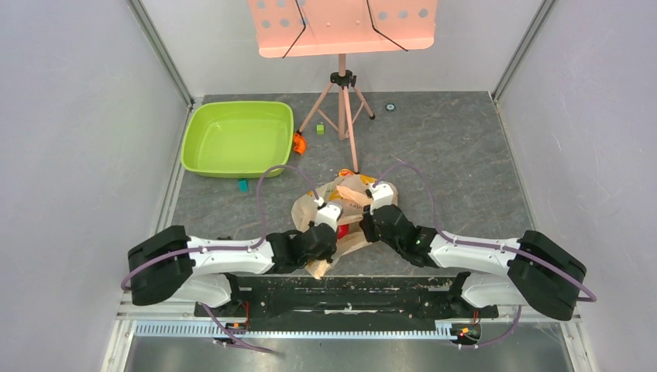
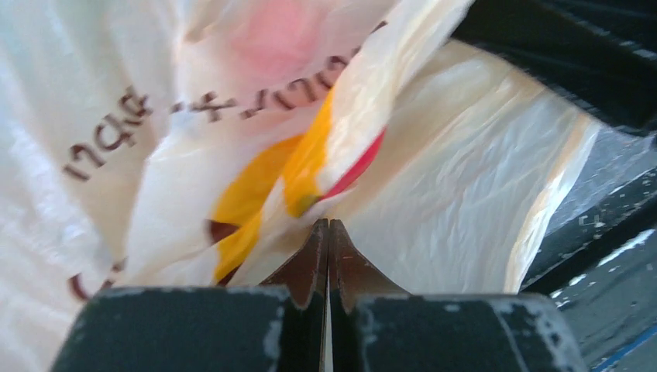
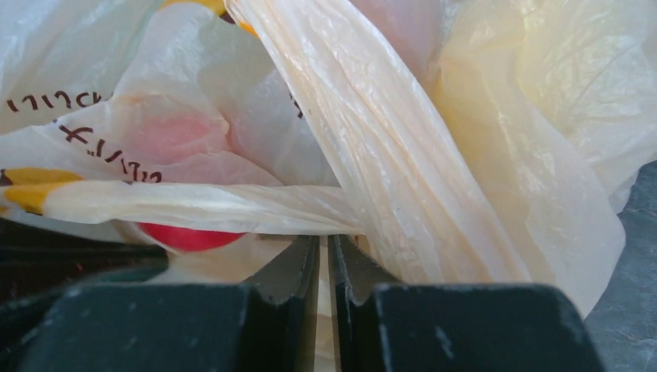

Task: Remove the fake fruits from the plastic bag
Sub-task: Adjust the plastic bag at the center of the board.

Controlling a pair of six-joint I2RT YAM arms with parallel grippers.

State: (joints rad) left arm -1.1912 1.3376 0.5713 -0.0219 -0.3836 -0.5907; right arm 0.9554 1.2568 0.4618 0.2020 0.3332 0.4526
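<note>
Plastic bag (image 1: pixel 346 203) lay crumpled on the table (image 1: pixel 465 155), centre-near | left gripper (image 2: pixel 328 229) clamped tight on its film; right gripper (image 3: pixel 325 246) likewise | red apple (image 3: pixel 186 237) showed inside, not yet out | risk: opposed pulls might tear the thin film, or it might slip free.

Red fruit (image 3: pixel 186 236) mostly hidden under plastic bag (image 3: pixel 465 155).

A salmon-pink music stand (image 1: pixel 343 31) rises on its tripod at the far middle of a dark grey, marbled table top (image 1: pixel 465 170). Pale grey walls (image 1: pixel 77 116) stand left, right and behind the stand, joined by slanting aluminium posts (image 1: pixel 161 50). The light is soft and even.
</note>
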